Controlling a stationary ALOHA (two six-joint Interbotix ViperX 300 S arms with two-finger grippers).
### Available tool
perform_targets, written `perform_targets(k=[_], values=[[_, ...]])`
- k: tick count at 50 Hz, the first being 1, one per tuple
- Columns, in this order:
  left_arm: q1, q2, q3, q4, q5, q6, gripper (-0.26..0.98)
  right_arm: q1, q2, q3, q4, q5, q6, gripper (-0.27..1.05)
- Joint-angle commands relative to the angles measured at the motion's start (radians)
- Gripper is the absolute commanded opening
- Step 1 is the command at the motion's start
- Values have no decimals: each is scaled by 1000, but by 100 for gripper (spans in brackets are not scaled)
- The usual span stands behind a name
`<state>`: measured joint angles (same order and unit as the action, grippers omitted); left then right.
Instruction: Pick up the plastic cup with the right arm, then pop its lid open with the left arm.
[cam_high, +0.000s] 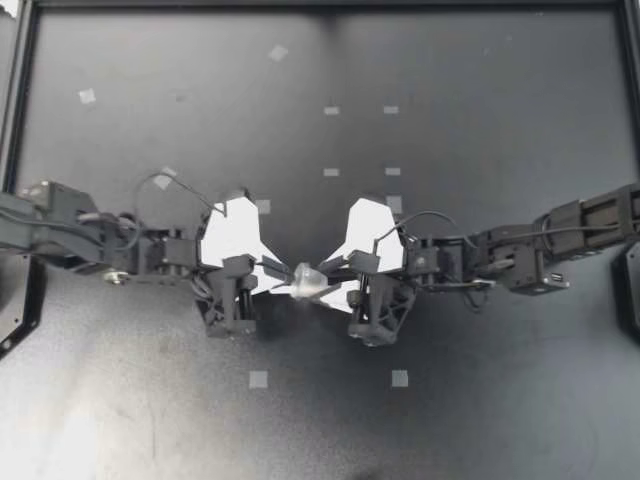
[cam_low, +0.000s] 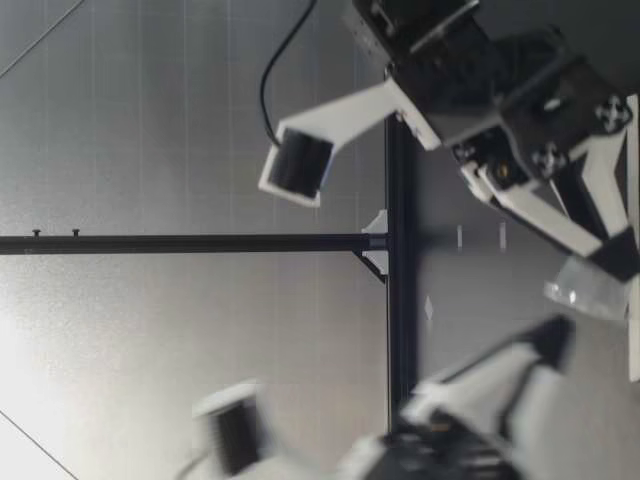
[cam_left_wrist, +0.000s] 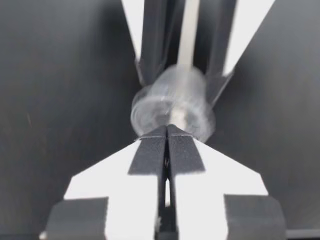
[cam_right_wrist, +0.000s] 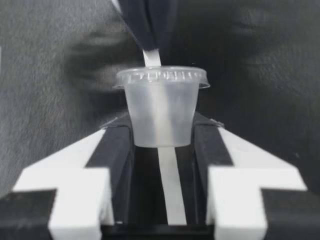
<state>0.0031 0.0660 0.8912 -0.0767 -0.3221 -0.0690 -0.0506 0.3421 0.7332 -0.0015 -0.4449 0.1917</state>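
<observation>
Two grippers meet over the middle of the dark table (cam_high: 480, 120), and a small clear cup (cam_high: 305, 280) sits between them. My right gripper (cam_high: 330, 280) has the cup. Its two fingers press the cup's sides from both sides, down near the bottom, so the jaws stand a cup-width apart. The cup is turned on its side, and its lid (cam_right_wrist: 161, 75) points at my left gripper (cam_high: 272, 280). That gripper's jaws are squeezed tight together, with the tips just short of the lid. They do not nip the lid's edge. The cup looks thin and very light, and I see nothing inside it. I think its walls would bend in if squeezed hard, and the smooth plastic could slip. The bottom part looks like the stiffest place to hold. The lid's rim sticks out a little, so I think thin tips could catch it there.
</observation>
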Motion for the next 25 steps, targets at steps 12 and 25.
perform_targets(k=[12,25], values=[[-2,-308,104,-2,-229,-190,7,-6,-253,187,-3,-273,-11,33],[-2,-339,249,-9,-634,-609,40,-6,-290,236,-29,-538,-124,33]])
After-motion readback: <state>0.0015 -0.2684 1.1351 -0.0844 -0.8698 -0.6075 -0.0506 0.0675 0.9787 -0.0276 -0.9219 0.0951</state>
